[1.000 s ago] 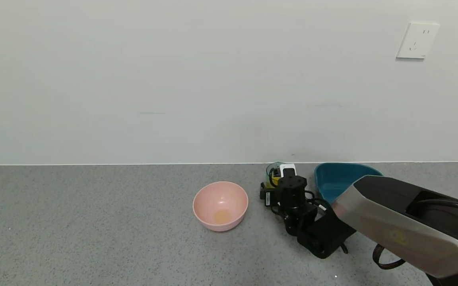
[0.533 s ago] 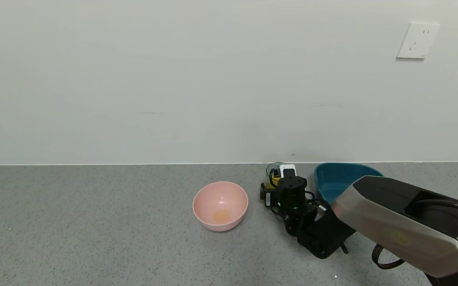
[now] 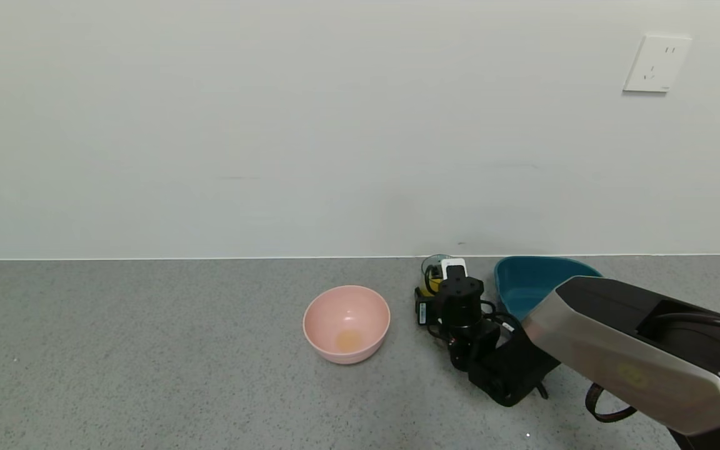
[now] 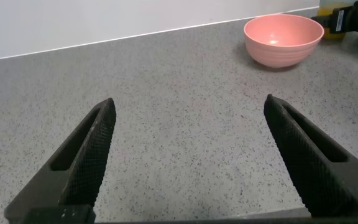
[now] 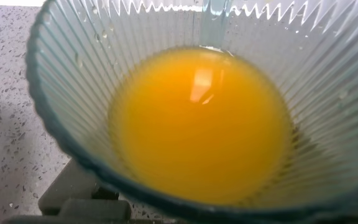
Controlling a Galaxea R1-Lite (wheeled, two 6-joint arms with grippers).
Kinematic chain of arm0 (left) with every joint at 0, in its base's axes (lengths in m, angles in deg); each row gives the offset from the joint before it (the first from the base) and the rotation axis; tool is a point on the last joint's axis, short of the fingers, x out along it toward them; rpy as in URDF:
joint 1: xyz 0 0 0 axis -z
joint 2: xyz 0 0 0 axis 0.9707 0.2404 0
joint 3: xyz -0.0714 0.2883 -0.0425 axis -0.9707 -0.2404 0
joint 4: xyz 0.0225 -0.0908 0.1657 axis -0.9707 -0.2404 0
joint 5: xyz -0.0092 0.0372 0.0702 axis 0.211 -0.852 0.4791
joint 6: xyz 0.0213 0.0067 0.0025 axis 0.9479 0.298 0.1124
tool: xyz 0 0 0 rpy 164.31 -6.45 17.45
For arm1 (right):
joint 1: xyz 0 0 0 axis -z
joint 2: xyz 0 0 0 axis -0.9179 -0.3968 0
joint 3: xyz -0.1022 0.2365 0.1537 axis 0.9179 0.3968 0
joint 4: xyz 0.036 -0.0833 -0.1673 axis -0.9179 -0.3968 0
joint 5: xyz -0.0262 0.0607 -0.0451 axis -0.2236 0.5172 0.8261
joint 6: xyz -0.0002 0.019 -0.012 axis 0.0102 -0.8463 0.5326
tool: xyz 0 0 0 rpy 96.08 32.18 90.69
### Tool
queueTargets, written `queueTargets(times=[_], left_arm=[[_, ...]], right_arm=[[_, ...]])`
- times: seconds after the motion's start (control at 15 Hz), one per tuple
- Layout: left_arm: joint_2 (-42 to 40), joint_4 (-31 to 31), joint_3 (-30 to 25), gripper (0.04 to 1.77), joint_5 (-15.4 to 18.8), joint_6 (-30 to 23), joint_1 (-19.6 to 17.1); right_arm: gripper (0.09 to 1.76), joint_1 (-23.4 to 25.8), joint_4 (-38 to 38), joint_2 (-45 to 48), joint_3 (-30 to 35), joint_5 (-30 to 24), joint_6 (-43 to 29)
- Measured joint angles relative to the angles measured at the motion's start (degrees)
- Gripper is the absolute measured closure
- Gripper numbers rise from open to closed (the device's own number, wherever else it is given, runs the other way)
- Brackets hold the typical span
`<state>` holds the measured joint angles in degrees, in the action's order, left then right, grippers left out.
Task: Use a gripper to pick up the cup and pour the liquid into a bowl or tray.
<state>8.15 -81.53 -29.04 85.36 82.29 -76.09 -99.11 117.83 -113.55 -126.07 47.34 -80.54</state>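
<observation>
Two vessels flank the small translucent pale blue-green ribbed plastic cup (image 3: 433,265) that we reach for near the back edge of the grey speckled countertop (image 3: 147,362): a round pale pink bowl (image 3: 346,323) on our left of it and a dark teal squarish plastic basin (image 3: 532,282) on our right. The cup stands upright between them, just beside the basin and apart from the pink bowl. Our right gripper (image 3: 444,278), black with a white block at its tip, sits at the cup, and its body hides the lower part of the cup in the head view. In the right wrist view the cup (image 5: 197,93) fills nearly everything, and the opaque orange-yellow liquid (image 5: 201,124) lies level in its bottom; a dark finger (image 5: 73,193) shows below the rim against the outer wall, so our jaws appear closed around the cup. A faint orange smear marks the bottom of the pink bowl. Our left gripper (image 4: 188,155) hovers high over bare countertop well to our left, its two black textured fingers (image 4: 86,155) spread wide apart with nothing between them. A white wall socket (image 3: 656,63) sits on the pale wall behind.
</observation>
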Motion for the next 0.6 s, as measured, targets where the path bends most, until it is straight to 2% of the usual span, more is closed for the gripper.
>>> queueTargets(times=[0.6], left_arm=[[0.0, 0.0, 0.0, 0.09, 0.0, 0.0, 0.0]], right_arm=[[0.5, -0.1, -0.1, 0.3, 0.1, -0.1, 0.0]])
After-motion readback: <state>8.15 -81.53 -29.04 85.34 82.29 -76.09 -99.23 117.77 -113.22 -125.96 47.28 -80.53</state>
